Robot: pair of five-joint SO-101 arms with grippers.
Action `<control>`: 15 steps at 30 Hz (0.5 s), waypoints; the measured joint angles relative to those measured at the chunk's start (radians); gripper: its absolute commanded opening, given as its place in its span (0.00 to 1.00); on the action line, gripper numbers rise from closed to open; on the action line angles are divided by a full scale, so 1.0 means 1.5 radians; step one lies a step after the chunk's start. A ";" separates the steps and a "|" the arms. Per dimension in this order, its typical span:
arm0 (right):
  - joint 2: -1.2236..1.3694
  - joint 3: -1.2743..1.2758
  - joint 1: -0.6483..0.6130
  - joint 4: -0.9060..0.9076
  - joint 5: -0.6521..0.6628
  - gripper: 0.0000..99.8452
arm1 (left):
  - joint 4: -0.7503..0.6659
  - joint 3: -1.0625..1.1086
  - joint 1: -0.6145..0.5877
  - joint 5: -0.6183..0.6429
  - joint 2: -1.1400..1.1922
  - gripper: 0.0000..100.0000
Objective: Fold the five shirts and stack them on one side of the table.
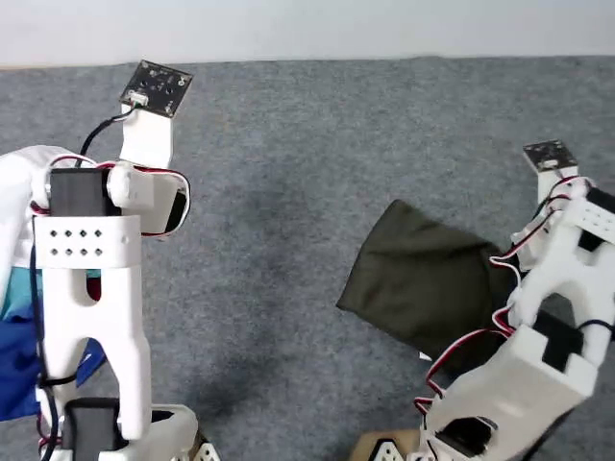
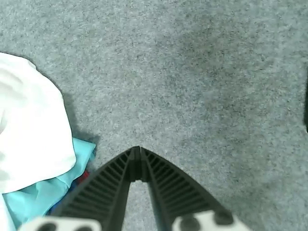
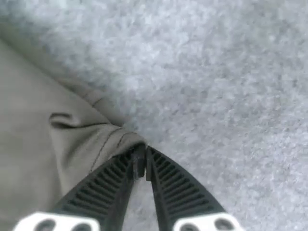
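The olive shirt lies at the table's right side, its hem apparently pinched by the right gripper. The left gripper is held pressed together over the mat, beside the white shirt. The hem is best drawn slowly, so that creases are avoided.

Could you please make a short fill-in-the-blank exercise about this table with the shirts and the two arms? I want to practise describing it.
1. The olive shirt lies nearest the ____ arm.
2. The teal shirt lies partly under a ____ shirt.
3. The left end effector is ____, above bare grey carpet.

Missing words: right; white; shut.
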 measured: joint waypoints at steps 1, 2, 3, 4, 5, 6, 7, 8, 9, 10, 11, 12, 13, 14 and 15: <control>0.005 0.000 0.000 -0.013 0.000 0.01 | 0.000 0.000 0.000 0.000 0.000 0.00; 0.007 0.000 0.000 -0.026 0.000 0.01 | 0.000 0.000 0.000 0.000 0.000 0.00; 0.007 0.000 0.000 -0.038 0.000 0.01 | 0.000 0.000 0.000 0.000 0.000 0.00; 0.007 0.000 0.000 -0.049 0.000 0.01 | 0.000 0.000 0.000 0.000 0.000 0.00; 0.007 0.000 0.000 -0.059 0.000 0.01 | 0.000 0.000 0.000 0.000 0.000 0.00; 0.007 0.000 0.000 -0.069 0.000 0.01 | 0.000 0.000 0.000 0.000 0.000 0.00; 0.007 0.000 0.000 -0.077 0.000 0.01 | 0.000 0.000 0.000 0.000 0.000 0.00; 0.007 0.000 0.000 -0.082 0.000 0.01 | 0.000 0.000 0.000 0.000 0.000 0.00; 0.007 -0.003 0.000 -0.085 0.000 0.01 | 0.000 0.000 0.000 0.000 0.000 0.00; 0.014 -0.016 0.000 -0.085 0.000 0.01 | 0.000 0.000 0.000 0.000 0.000 0.00; 0.024 -0.031 0.000 -0.085 0.000 0.01 | 0.000 0.000 0.000 0.000 0.000 0.00; 0.032 -0.043 0.000 -0.085 0.000 0.01 | 0.000 0.000 0.000 0.000 0.000 0.00; 0.043 -0.055 0.000 -0.083 0.000 0.01 | 0.000 0.000 0.000 0.000 0.000 0.00; 0.054 -0.065 0.000 -0.075 0.000 0.01 | 0.000 0.000 0.000 0.000 0.000 0.00; 0.063 -0.076 0.000 -0.066 0.000 0.01 | 0.000 0.000 0.000 0.000 0.000 0.00</control>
